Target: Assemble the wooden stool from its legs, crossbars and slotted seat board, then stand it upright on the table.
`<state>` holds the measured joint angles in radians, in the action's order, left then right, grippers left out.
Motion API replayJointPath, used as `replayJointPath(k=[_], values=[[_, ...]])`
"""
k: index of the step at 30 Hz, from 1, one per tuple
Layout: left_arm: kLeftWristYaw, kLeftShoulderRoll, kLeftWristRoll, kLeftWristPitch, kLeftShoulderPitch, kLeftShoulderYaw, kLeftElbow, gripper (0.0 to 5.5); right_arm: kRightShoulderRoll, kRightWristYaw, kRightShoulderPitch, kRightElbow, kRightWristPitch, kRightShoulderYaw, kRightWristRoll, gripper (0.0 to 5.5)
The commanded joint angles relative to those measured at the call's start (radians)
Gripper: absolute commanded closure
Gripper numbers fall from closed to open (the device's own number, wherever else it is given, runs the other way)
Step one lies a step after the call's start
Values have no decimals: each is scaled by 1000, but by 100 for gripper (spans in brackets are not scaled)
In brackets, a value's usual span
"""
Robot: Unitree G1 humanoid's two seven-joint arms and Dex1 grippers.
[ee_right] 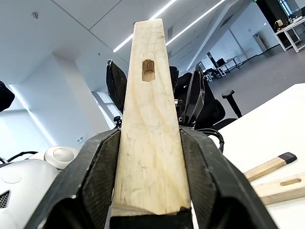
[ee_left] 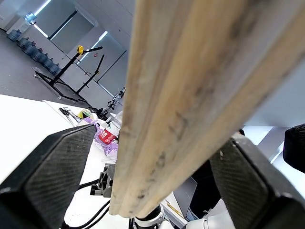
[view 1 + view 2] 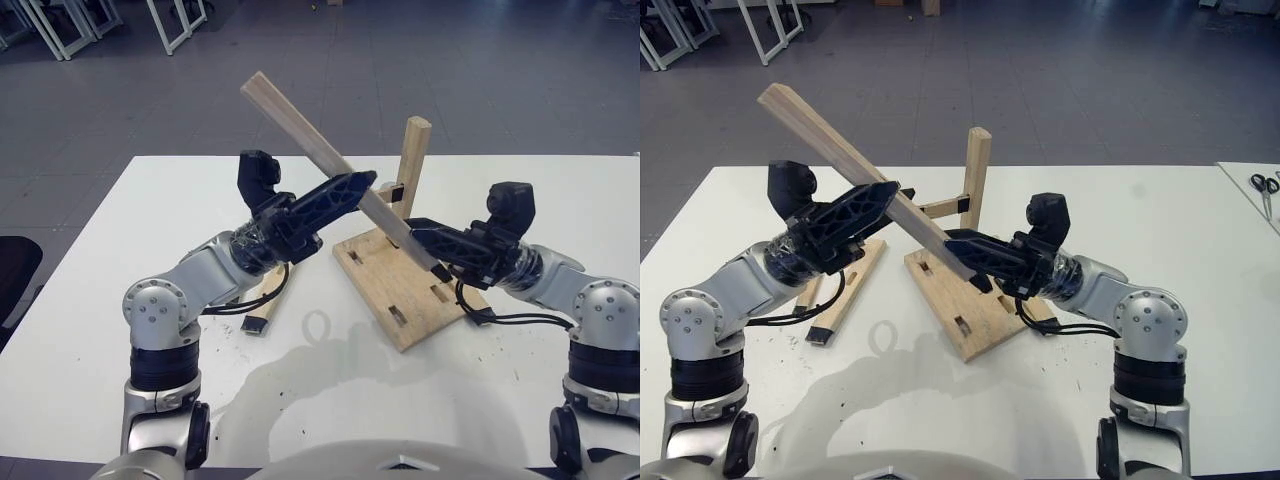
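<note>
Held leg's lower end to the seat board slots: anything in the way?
Nothing visible. The held leg, clamped by the right gripper, ends close over the seat board near a right-edge slot. The fitted upright leg stands behind it at the far corner, off that path.

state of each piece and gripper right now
long pale wooden leg, in the air, tilted, held by the right gripper
left gripper, fingers open around the leg
right gripper, fingers shut on its lower end
slotted wooden seat board, lying on the table
second wooden leg, upright at the board's far edge
black-tipped wooden piece, lying on the table
</note>
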<state>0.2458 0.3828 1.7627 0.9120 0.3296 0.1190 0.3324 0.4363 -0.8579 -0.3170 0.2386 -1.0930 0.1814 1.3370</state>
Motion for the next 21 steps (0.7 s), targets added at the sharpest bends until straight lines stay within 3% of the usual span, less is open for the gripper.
replayJointPath(k=[1, 5, 9, 15, 16, 21], values=[[34, 52, -58, 20, 16, -12, 8, 193, 14, -11, 6, 10, 16, -9, -14, 350], [97, 89, -151, 35, 14, -30, 8, 283, 19, -19, 4, 2, 26, -15, -30, 350], [108, 77, -203, 16, 36, -33, -18, 333, 25, -34, 3, -5, 33, -27, -57, 350], [123, 73, -245, 11, 35, -15, -50, 344, 27, -45, 1, -13, 37, -38, -81, 350], [134, 81, -256, 11, 31, -4, -63, 344, 34, -44, 1, -13, 37, -41, -88, 312], [192, 134, -319, -3, 23, 66, -124, 345, 95, -71, 28, -22, 88, -68, -203, 224]])
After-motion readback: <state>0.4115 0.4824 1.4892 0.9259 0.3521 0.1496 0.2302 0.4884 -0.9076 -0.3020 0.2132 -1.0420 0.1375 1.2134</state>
